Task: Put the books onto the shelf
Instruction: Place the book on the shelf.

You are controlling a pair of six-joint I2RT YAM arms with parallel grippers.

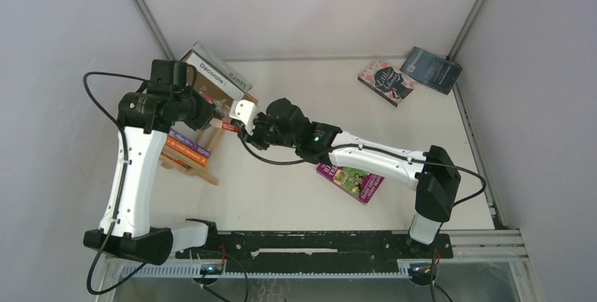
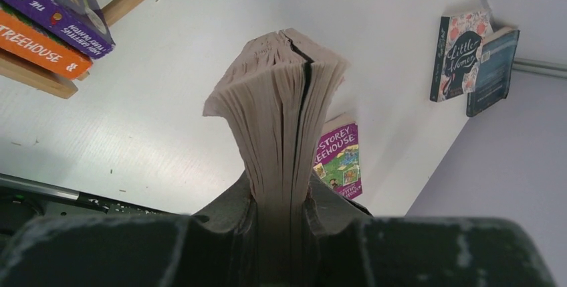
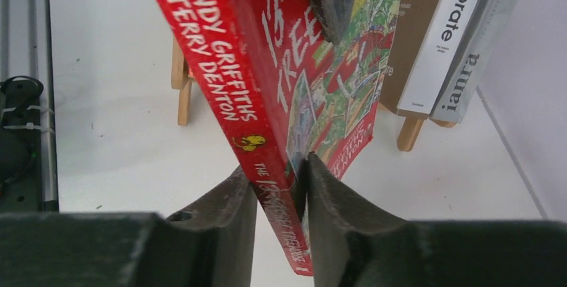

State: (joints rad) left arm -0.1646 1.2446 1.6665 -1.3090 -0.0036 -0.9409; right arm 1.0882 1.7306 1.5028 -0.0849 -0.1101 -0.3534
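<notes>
Shelf [image 1: 191,170] far left on tabletop [image 1: 281,200], close to L wall. Bare room at centre & front edge. Red paperback [image 3: 220,66] held off tabletop just beside shelf, near Decorate book [image 1: 215,77]. R gripper [image 3: 277,170] clamped on its spine end. L gripper [image 2: 281,197] clamped on its page edge. Purple paperback [image 1: 352,181] flat under R forearm. Little Women [image 1: 386,82] & dark blue book [image 1: 431,70] touching, far R corner.
</notes>
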